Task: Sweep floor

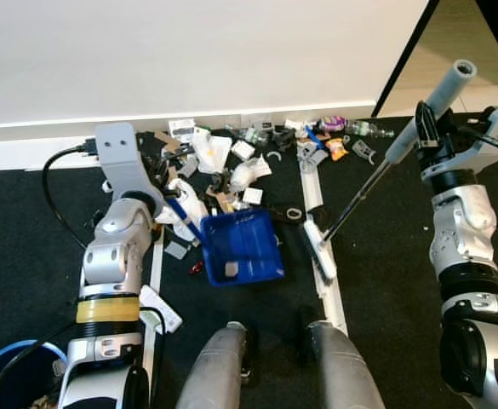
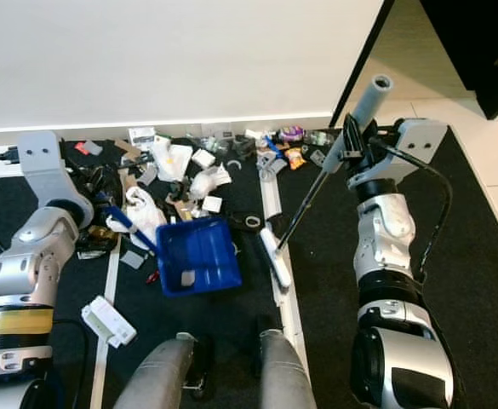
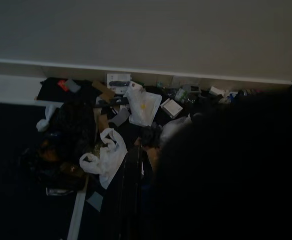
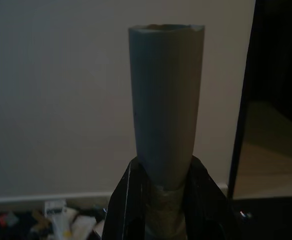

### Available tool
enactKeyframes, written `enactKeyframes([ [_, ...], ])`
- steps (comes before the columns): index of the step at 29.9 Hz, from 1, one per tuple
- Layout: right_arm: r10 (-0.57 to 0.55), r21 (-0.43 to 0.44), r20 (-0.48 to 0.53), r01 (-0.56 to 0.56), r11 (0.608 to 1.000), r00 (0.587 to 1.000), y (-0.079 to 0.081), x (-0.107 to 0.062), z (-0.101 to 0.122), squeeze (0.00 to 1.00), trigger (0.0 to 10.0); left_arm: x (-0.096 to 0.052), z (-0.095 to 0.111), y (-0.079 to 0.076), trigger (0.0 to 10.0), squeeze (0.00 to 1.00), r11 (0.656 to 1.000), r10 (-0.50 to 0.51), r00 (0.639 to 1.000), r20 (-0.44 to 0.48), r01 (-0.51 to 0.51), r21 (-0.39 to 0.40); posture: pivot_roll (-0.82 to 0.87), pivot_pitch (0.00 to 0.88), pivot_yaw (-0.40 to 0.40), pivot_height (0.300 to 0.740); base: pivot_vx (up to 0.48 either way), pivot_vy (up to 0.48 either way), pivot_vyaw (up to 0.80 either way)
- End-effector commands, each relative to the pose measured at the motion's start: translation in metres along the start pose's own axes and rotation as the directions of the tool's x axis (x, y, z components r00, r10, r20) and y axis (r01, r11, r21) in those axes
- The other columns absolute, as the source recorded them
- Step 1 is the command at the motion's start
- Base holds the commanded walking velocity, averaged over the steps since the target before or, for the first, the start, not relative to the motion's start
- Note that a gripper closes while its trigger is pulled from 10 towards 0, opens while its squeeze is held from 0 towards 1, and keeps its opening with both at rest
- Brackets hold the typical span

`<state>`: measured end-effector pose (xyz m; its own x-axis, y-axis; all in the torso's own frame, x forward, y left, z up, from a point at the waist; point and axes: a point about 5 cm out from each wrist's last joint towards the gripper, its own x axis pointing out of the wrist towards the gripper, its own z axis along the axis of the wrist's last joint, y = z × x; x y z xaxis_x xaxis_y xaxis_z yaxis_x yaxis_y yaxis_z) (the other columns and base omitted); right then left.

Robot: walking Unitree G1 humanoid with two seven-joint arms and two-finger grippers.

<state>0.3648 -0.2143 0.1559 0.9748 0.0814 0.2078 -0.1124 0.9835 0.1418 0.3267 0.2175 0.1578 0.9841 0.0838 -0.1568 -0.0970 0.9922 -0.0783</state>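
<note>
Dark, matte carpeted floor (image 1: 385, 256) crossed by pale strips, running up to a smooth white wall (image 1: 189, 51). Along the skirting, a jumbled litter pile (image 1: 249, 158): crumpled white plastic bags, flat cardboard scraps, small wrappers. Boxy blue plastic dustpan (image 1: 240, 247) resting mouth-up on the carpet, gripped by its handle (image 1: 174, 204) in the left gripper. Slim broom (image 1: 363, 192) with dark shaft and grey tubular grip, slanting down to a flat white head on the pale strip. Right gripper (image 2: 351, 146) clenched round that grip.
</note>
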Motion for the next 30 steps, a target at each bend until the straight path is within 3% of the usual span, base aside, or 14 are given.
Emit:
enactKeyframes([
  [1, -0.006, -0.021, -0.022, 0.006, 1.0, 1.0, 0.003, -0.004, -0.007, 0.0, 10.0, -0.003, 0.012, 0.003, 10.0, 0.0, 1.0, -0.004, 0.999, 0.049, 0.004, 0.007, 0.01, 0.182, 0.03, 0.74, 0.0, 0.0, 0.0],
  [8, 0.01, -0.023, 0.0, -0.01, 1.0, 1.0, 0.01, -0.009, -0.011, 0.0, 10.0, -0.009, 0.014, 0.011, 10.0, 0.0, 0.998, 0.01, 0.998, 0.069, -0.014, 0.065, 0.0, 0.184, 0.038, 0.74, 0.0, 0.0, 0.0],
  [13, 0.08, -0.115, 0.001, -0.079, 0.99, 0.997, 0.02, -0.013, -0.01, 0.0, 10.0, -0.014, 0.016, 0.019, 10.0, 0.0, 0.991, 0.023, 0.996, 0.086, -0.034, 0.13, 0.0, 0.186, 0.041, 0.74, 0.0, 0.0, 0.0],
  [17, 0.074, -0.05, 0.029, -0.073, 0.996, 0.997, 0.022, -0.011, -0.005, 0.0, 10.0, -0.014, 0.013, 0.021, 10.0, 0.0, 0.987, 0.021, 0.998, 0.065, -0.031, 0.157, 0.0, 0.184, 0.042, 0.74, 0.0, 0.0, 0.0],
  [23, 0.072, -0.096, 0.05, -0.067, 0.993, 0.996, 0.02, -0.007, 0.0, 0.0, 10.0, -0.012, 0.007, 0.021, 10.0, 0.0, 0.986, 0.037, 0.999, 0.017, -0.039, 0.165, 0.0, 0.185, 0.04, 0.74, 0.0, 0.0, 0.0],
  [30, 0.051, -0.07, 0.05, -0.047, 0.996, 0.997, 0.019, -0.007, 0.001, 0.0, 10.0, -0.01, 0.007, 0.019, 10.0, 0.0, 0.985, 0.055, 0.998, 0.024, -0.058, 0.165, 0.0, 0.186, 0.039, 0.74, 0.0, 0.0, 0.0],
])
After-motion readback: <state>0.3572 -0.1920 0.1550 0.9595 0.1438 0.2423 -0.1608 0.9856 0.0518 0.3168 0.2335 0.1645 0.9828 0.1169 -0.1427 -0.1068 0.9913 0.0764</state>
